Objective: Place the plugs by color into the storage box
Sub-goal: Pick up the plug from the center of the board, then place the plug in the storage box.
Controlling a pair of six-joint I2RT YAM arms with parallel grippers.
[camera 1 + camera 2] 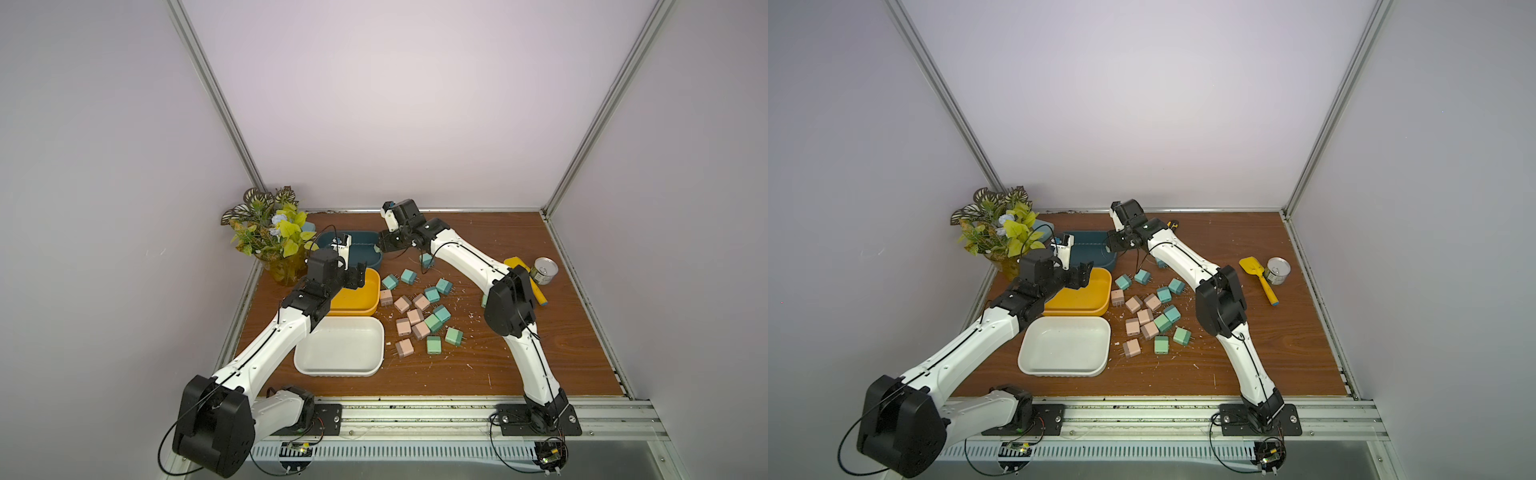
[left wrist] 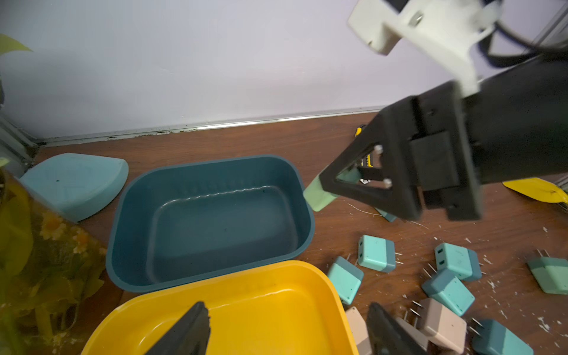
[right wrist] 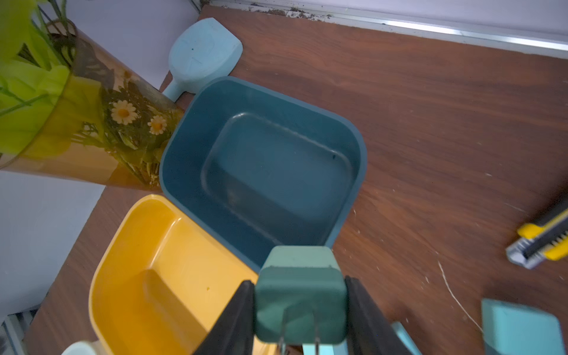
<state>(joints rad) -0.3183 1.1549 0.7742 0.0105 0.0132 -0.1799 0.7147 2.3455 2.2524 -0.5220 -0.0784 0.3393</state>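
Observation:
Several plugs lie loose on the wooden table right of the boxes: pink-tan [image 1: 402, 304], mint green [image 1: 433, 345] and teal-blue [image 1: 390, 282]. Three open boxes stand in a row: dark blue [image 1: 361, 233], yellow [image 1: 365, 305] and white [image 1: 332, 372]. All three look empty. My right gripper [image 3: 299, 295] is shut on a mint green plug [image 3: 299, 307], prongs toward the camera. It holds the plug at the blue box's right rim [image 2: 307, 196]. My left gripper [image 2: 287, 307] is open above the yellow box [image 2: 276, 267], with nothing between its fingers.
A vase of leaves and flowers [image 1: 282, 266] stands at the back left next to the blue box, with a light blue scoop [image 2: 76, 184] behind it. A yellow utility knife [image 3: 541, 239] lies near the back wall. A yellow toy shovel [image 1: 1260, 276] and a tin can [image 1: 1278, 271] sit at the right.

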